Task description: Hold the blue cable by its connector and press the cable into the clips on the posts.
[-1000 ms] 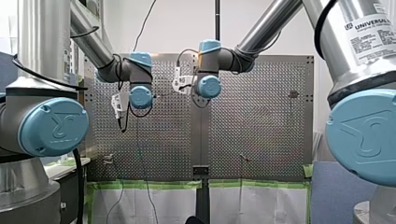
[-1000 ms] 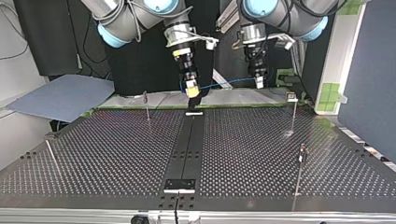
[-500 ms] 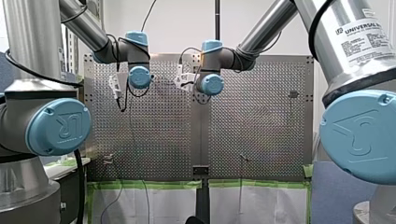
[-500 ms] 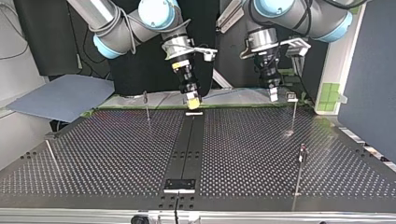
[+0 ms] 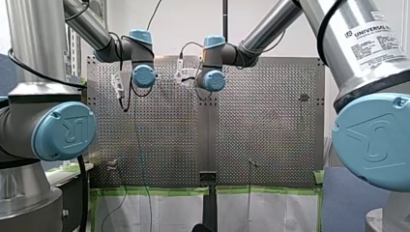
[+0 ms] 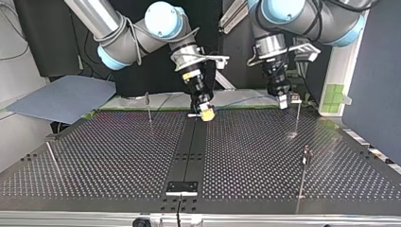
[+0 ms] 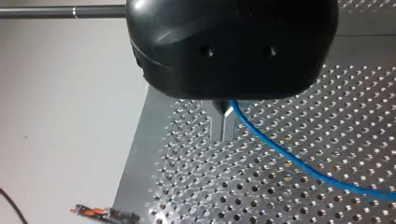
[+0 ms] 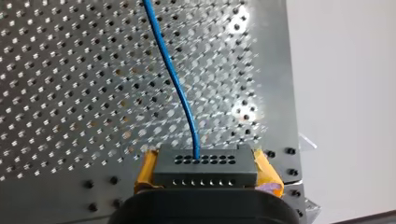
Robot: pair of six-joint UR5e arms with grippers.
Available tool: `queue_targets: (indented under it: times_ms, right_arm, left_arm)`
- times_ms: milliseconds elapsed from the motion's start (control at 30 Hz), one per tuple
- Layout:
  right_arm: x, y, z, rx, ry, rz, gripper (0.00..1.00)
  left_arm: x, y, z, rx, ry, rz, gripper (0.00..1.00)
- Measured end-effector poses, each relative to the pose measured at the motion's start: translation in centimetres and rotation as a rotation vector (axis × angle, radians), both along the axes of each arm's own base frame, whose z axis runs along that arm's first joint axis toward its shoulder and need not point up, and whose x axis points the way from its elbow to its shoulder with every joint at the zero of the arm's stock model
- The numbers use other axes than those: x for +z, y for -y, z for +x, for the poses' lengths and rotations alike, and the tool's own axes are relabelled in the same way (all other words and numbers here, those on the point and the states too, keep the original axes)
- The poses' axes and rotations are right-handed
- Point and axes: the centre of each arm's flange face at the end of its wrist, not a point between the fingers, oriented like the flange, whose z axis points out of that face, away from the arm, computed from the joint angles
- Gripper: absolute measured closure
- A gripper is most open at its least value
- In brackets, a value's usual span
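Note:
The blue cable [image 6: 241, 100] sags between my two grippers just above the table's far edge in the top view. My right gripper [image 6: 206, 113], with yellow pads, is shut on the dark connector block [image 8: 205, 164]; the blue cable [image 8: 176, 79] leaves the block's face and runs ahead over the perforated plate. My left gripper [image 7: 224, 136] has its metal fingers shut on the blue cable [image 7: 289, 161], which trails off to one side. In the top view my left gripper [image 6: 283, 100] hangs right beside the clip on a thin post [image 6: 297, 113].
More thin posts stand on the perforated table [image 6: 104, 156]: one at the far left [image 6: 148, 107], one at the near right [image 6: 305, 165], a leaning one at the near left [image 6: 52, 158]. A black strip [image 6: 189, 151] runs down the table's middle. A blue-grey sheet [image 6: 61, 97] lies off the far left corner.
In the top view both grippers have risen and come nearer over the table's far edge, shifting to that view's right, and the cable went with them. My left gripper now hangs beside the far right post.

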Motion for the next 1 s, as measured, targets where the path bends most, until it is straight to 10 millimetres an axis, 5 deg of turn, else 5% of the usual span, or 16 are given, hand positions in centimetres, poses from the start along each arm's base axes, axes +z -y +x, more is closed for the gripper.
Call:
queue_targets:
  times_ms: [567,1000]
  right_arm:
    - [5.9,1.6,1.5,0.017,0.068,-0.044,1.00]
    - [6.9,1.5,2.2,0.048,0.093,-0.047,1.00]
  left_arm:
    - [4.9,-1.8,3.5,0.005,0.055,-0.083,1.00]
    - [6.3,-5.2,5.4,0.004,0.056,-0.102,1.00]
